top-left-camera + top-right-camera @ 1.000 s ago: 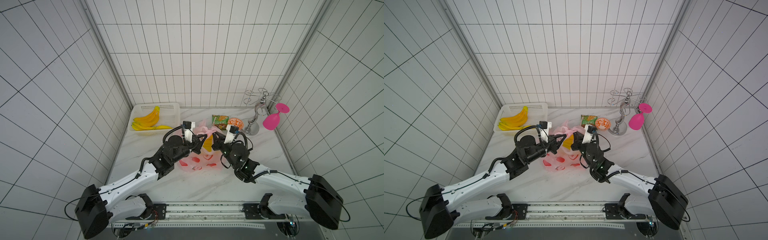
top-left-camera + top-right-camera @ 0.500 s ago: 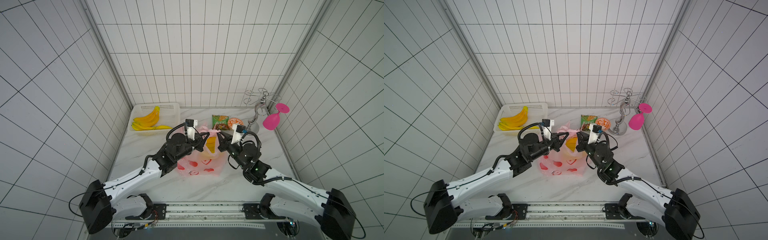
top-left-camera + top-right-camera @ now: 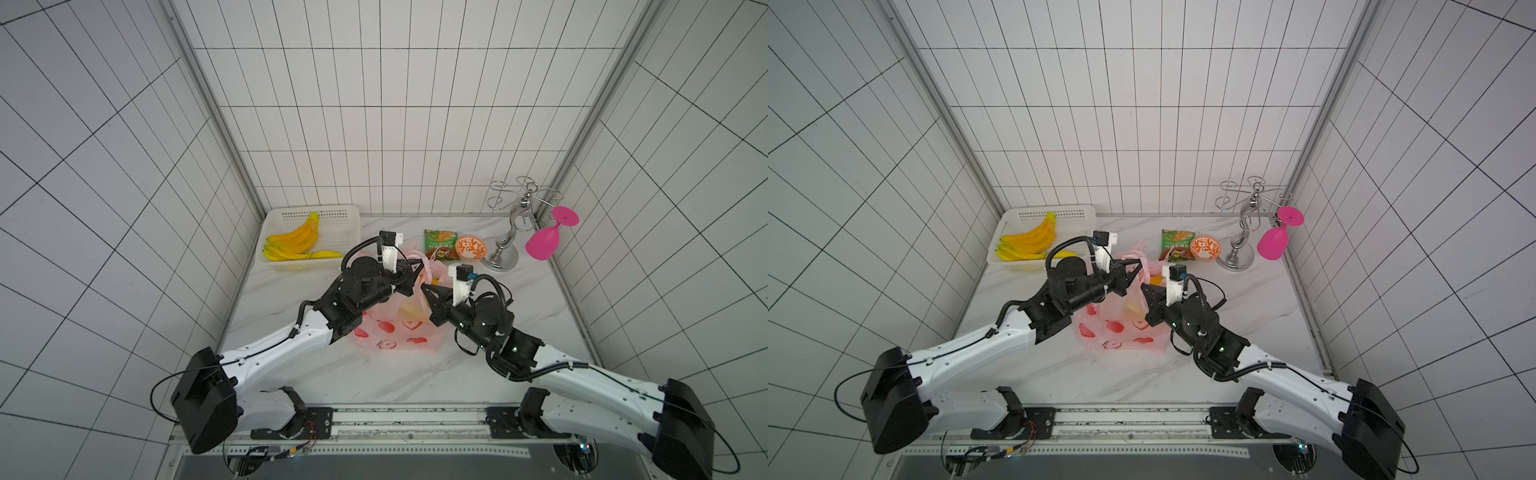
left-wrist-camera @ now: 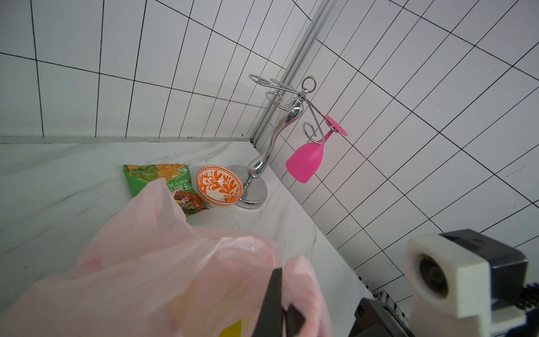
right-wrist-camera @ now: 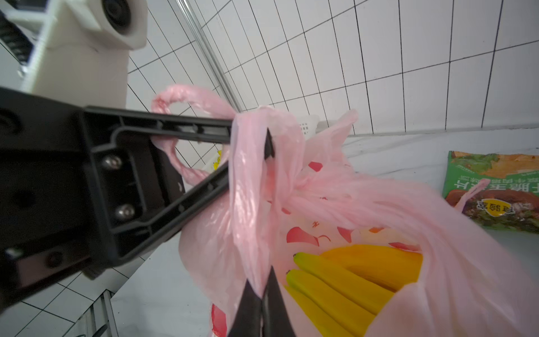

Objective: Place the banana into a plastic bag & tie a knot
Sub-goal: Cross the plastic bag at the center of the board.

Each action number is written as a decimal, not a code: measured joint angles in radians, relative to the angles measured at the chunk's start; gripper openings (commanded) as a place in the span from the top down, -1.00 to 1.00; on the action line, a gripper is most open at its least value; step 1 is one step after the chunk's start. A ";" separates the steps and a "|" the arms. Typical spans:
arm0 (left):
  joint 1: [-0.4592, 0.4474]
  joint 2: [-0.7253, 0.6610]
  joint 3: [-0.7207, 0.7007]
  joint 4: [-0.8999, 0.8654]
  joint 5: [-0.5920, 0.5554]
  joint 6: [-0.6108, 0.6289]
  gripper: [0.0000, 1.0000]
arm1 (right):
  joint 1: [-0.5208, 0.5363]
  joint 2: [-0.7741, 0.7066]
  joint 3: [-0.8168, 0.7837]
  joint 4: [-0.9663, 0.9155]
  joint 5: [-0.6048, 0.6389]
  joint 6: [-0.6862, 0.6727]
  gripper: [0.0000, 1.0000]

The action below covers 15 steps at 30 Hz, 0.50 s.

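A pink plastic bag (image 3: 395, 332) with red prints lies mid-table in both top views (image 3: 1121, 332). A yellow banana (image 5: 350, 271) bunch lies inside it, seen through the mouth in the right wrist view. My left gripper (image 3: 417, 272) is shut on a twisted handle and upper edge of the bag (image 4: 160, 262); its closed fingers (image 4: 274, 291) pinch the film. My right gripper (image 5: 262, 281) is shut on a strip of the bag's rim, close beside the left gripper (image 5: 267, 146). Both tips nearly meet above the bag (image 3: 1142, 276).
A white basket (image 3: 340, 216) with more bananas (image 3: 295, 243) stands at the back left. A green snack packet (image 3: 440, 245), an orange bowl (image 3: 470, 248) and a chrome rack (image 3: 505, 249) holding a pink glass (image 3: 542, 243) are at the back right.
Both grippers stay shut on the bag. The right arm swung right, then came back a little. The left gripper crept toward the back, and the tips now sit a little farther apart.
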 measured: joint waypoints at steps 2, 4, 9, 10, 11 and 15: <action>-0.006 0.000 0.000 -0.013 0.003 0.000 1.00 | -0.001 0.054 0.000 0.038 0.006 0.001 1.00; -0.011 0.000 0.000 -0.031 0.003 -0.001 1.00 | -0.003 0.102 0.000 0.085 0.014 0.003 1.00; -0.023 -0.014 -0.010 -0.035 0.001 -0.020 1.00 | -0.060 0.185 -0.002 0.246 -0.003 0.026 1.00; -0.026 -0.023 -0.016 -0.032 0.000 -0.026 1.00 | -0.076 0.200 -0.002 0.285 -0.010 0.032 1.00; -0.029 -0.033 -0.023 -0.030 0.001 -0.033 1.00 | -0.089 0.216 -0.002 0.329 -0.023 0.035 1.00; -0.033 -0.056 -0.048 0.000 0.003 -0.062 1.00 | -0.108 0.274 -0.002 0.488 -0.074 0.050 1.00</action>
